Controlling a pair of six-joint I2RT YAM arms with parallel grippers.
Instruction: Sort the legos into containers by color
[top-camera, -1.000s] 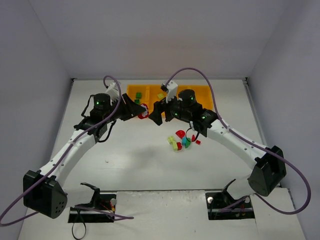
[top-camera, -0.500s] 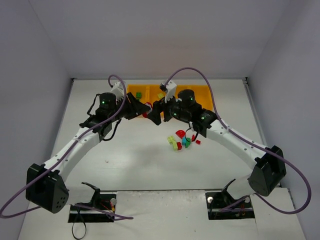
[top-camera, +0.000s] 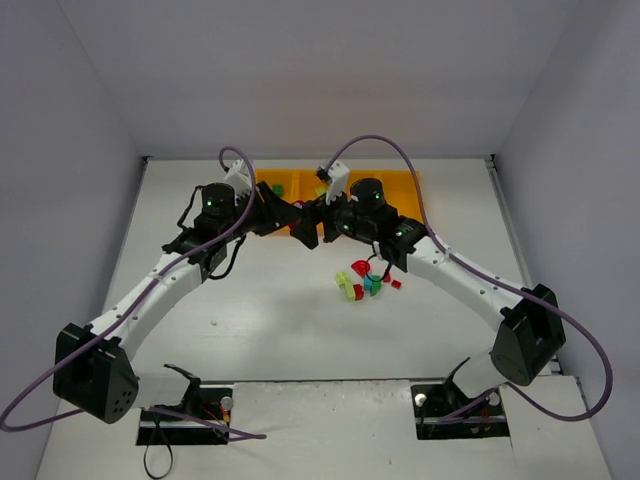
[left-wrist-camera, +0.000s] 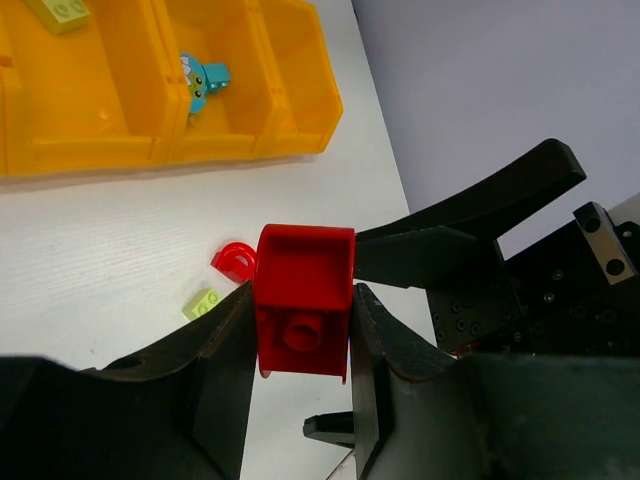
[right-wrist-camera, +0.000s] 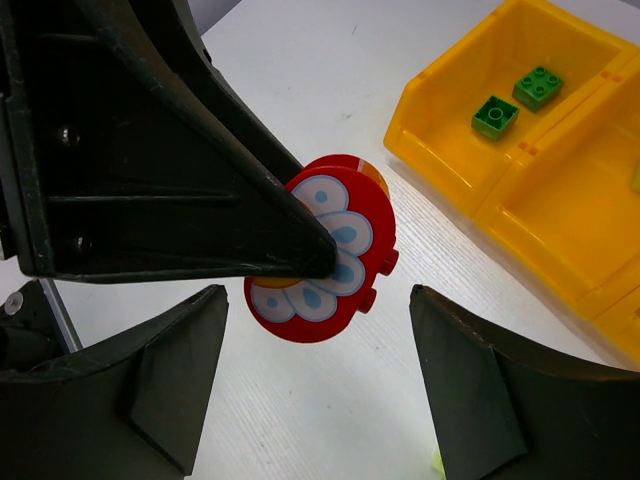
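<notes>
Closest to the arm bases, near the middle of the top view, a little pile of loose legos (top-camera: 365, 280) lies on the white bench (top-camera: 250, 330). Red, lime and teal ones are mixed up there, so they are not sorted yet. In the left wrist view, a red arch (left-wrist-camera: 235, 262) and a tiny lime brick (left-wrist-camera: 202, 303) lie on the bench left of centre.

A bit farther back, just above the middle of the top view, the two arms meet tip to tip. The left jaws are squeezed onto a red piece (left-wrist-camera: 303, 310), one finger on each side, and hold it up off the bench. In the right wrist view the same piece shows a round face with a white and blue flower. The right jaws are wide apart, one finger at the lower left and one at the lower right of that view. The red piece sits in front of the gap and touches neither finger. I think this is a hand-over. The left arm holds the piece out so the right one can take it, maybe because the red bin is easier for the right arm to reach.

Farthest back, along the upper part of the top view, sits the orange-yellow tray (top-camera: 405, 185). Two green bricks (right-wrist-camera: 495, 115) share one bin, a teal piece (left-wrist-camera: 205, 78) lies in another, and a lime one (left-wrist-camera: 60, 8) in a third. Each of these bins has just one colour.
</notes>
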